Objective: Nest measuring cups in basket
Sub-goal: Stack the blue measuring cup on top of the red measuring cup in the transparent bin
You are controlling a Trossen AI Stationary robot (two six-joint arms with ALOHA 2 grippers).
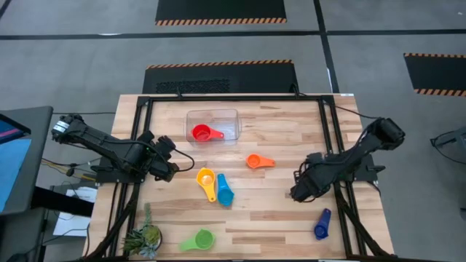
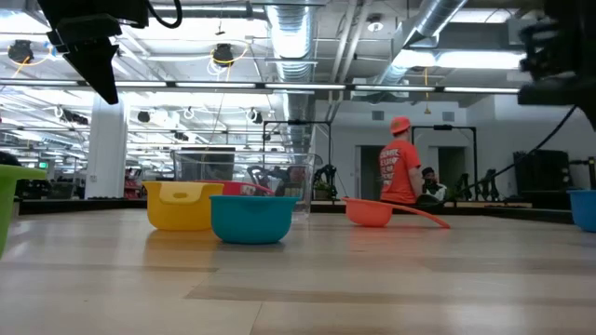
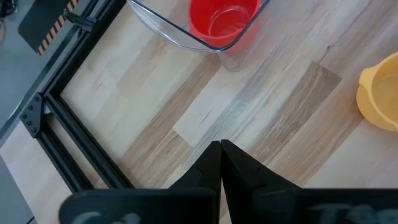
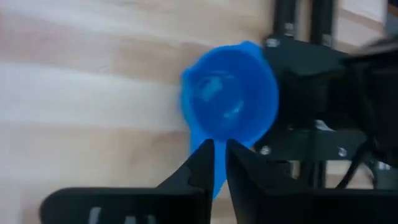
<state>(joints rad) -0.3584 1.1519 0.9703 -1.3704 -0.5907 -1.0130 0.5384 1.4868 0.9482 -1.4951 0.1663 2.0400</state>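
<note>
The clear basket point(image 1: 212, 124) stands at the table's far middle. The red cup point(image 1: 202, 133) sits upright on its floor, also seen in the left wrist view point(image 3: 222, 22). The orange cup point(image 1: 255, 161), yellow cup point(image 1: 206, 177), light blue cup point(image 1: 225, 193), green cup point(image 1: 198, 240) and dark blue cup point(image 1: 321, 224) lie apart on the wood. My left gripper point(image 1: 171, 159) hangs shut above bare table, left of the yellow cup. My right gripper point(image 1: 295, 193) hovers slightly open up-left of the dark blue cup point(image 4: 229, 102), apart from it.
A small potted plant point(image 1: 144, 236) stands at the near left corner beside the green cup. A black frame rail point(image 3: 74, 106) runs along the table's left side and another point(image 4: 311, 93) lies close to the right of the dark blue cup. A person in orange point(image 2: 399, 172) stands far behind the table.
</note>
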